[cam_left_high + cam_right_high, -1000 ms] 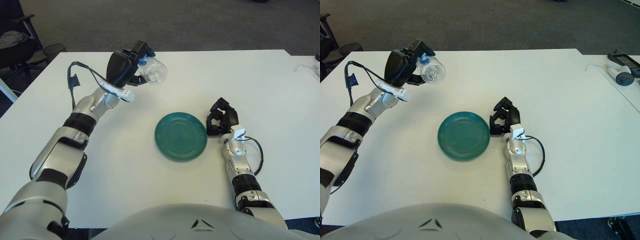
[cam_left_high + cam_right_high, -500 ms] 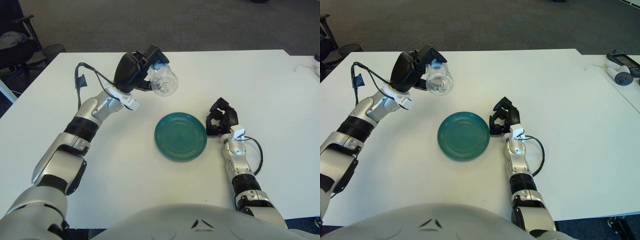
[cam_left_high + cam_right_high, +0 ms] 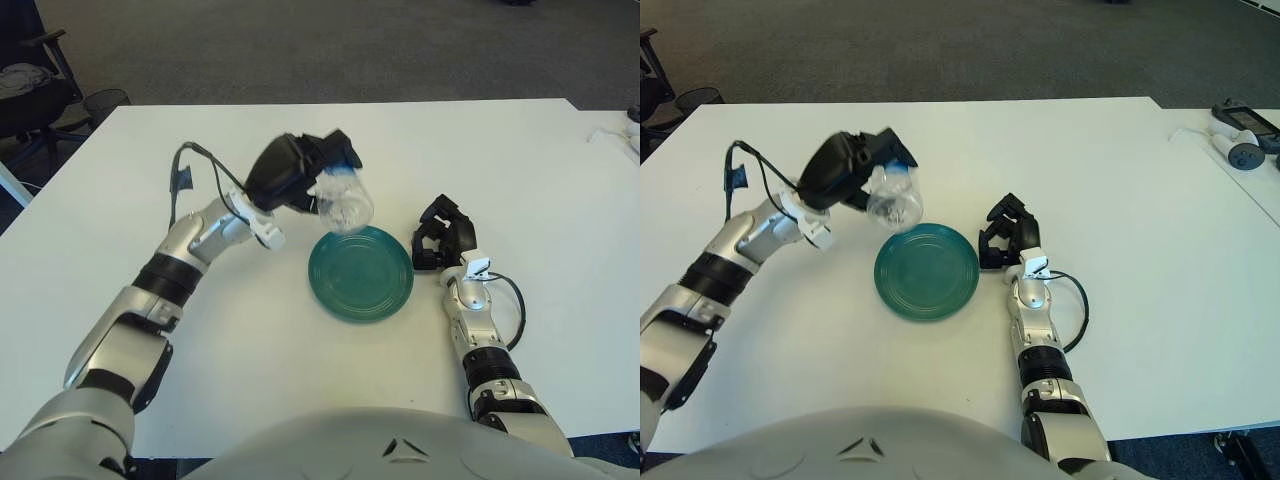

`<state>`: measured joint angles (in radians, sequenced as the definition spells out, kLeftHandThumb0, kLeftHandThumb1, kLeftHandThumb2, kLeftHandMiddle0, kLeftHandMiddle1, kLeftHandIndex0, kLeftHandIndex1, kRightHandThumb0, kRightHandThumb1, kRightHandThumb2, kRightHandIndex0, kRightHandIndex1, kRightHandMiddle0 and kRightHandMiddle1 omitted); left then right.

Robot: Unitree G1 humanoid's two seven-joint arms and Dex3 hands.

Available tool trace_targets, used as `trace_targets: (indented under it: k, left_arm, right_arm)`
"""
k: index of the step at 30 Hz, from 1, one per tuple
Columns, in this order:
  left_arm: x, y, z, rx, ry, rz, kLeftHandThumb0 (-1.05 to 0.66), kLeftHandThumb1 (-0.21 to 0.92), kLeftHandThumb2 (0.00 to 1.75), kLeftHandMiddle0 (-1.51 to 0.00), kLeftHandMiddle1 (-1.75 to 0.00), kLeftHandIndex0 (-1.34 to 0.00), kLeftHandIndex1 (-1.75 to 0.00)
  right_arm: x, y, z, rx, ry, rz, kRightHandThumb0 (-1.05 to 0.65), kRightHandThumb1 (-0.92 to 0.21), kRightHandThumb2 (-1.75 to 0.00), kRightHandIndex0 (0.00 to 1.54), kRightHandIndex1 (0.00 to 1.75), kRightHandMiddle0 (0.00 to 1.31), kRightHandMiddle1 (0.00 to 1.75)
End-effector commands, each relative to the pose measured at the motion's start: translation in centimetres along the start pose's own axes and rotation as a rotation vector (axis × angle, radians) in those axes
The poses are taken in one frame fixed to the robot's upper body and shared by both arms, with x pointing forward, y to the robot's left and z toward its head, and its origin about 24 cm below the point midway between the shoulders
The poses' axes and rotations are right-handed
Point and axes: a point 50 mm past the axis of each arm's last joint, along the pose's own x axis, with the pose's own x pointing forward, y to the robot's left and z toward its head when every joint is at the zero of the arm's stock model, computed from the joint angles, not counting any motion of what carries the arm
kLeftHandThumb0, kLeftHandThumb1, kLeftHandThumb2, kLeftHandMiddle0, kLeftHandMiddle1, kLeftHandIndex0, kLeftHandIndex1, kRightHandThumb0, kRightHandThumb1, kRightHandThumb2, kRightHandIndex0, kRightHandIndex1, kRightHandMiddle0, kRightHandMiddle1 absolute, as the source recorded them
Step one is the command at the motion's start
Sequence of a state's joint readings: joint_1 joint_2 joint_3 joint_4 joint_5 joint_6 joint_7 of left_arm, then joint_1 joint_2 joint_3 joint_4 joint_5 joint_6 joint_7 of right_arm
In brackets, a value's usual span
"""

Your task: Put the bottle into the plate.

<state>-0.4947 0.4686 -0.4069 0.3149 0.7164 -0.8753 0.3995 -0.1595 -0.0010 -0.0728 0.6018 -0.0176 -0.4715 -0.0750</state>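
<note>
Fingers (image 3: 335,160) of your left hand (image 3: 300,172) are wrapping the neck end of the clear plastic bottle (image 3: 344,204), and in the left eye view you are now holding it aloft over the far-left rim of the green plate (image 3: 362,272). A second ago you were carrying it well back over the bare white surface (image 3: 250,330); since then you have been swinging it steadily toward the plate. Your right hand (image 3: 444,236), fingers curled on nothing, is sitting just beside the plate's right edge.

From the right eye view, the bottle (image 3: 893,202) is tilting base-down toward the plate (image 3: 928,271) but not touching it. You are most of the way through the carry; what I judge remains is moving a little further over the centre, lowering, and letting go.
</note>
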Motion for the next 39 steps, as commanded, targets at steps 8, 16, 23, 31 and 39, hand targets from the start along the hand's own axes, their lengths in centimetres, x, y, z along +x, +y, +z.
trace_targets:
  k: [8, 16, 23, 31, 39]
  left_arm:
    - [-0.7, -3.0, 0.3, -0.025, -0.066, -0.176, -0.48, 0.29, 1.35, -1.13, -1.75, -0.62, -1.75]
    - [-1.8, -4.6, 0.5, -0.010, -0.074, -0.173, -0.47, 0.31, 1.32, -1.13, -1.75, -0.61, -1.75]
    - [-2.2, -5.1, 0.6, -0.025, -0.083, -0.212, -0.46, 0.33, 1.30, -1.13, -1.75, -0.59, -1.75]
    - [-2.4, -5.7, 0.6, -0.001, -0.057, -0.286, -0.46, 0.33, 1.29, -1.13, -1.75, -0.59, -1.75]
    - [-2.3, -6.0, 0.5, 0.023, -0.035, -0.312, -0.46, 0.33, 1.29, -1.13, -1.75, -0.59, -1.75]
  right_arm:
    - [-5.5, 0.1, -7.2, 0.008, 0.393, -0.033, 0.00, 0.05, -1.66, 0.95, 1.54, 0.66, 1.75]
    - [-5.6, 0.3, -7.0, 0.020, 0.378, -0.028, 0.00, 0.05, -1.66, 0.96, 1.54, 0.66, 1.75]
    - [-5.6, 0.5, -6.9, 0.036, 0.364, -0.009, 0.00, 0.05, -1.67, 0.96, 1.56, 0.65, 1.75]
    - [-5.6, 0.6, -6.9, 0.044, 0.363, 0.010, 0.00, 0.03, -1.70, 0.90, 1.69, 0.64, 1.75]
    - [-5.6, 0.7, -6.9, 0.044, 0.361, 0.017, 0.00, 0.00, -1.68, 0.87, 1.72, 0.61, 1.75]
